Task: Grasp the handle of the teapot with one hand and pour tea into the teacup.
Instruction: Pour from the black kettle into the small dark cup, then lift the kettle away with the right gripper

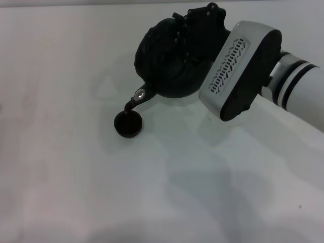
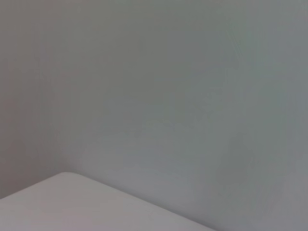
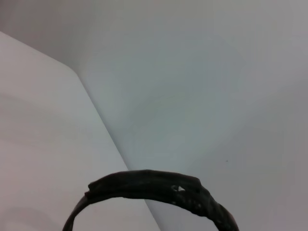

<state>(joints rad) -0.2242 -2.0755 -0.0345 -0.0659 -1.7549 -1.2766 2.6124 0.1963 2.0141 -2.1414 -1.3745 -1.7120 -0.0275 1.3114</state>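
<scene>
The matte-black teapot hangs tilted above the white table, its pale-tipped spout pointing down to the left. A thin dark stream of tea runs from the spout into the small dark teacup, which stands on the table just below. My right gripper is shut on the ribbed black handle at the pot's upper right. The handle's arch also shows in the right wrist view. My left gripper shows in no view.
The white table spreads around the cup. My right arm's white wrist housing reaches in from the right, beside the pot. The wrist views show a table edge and a plain grey wall.
</scene>
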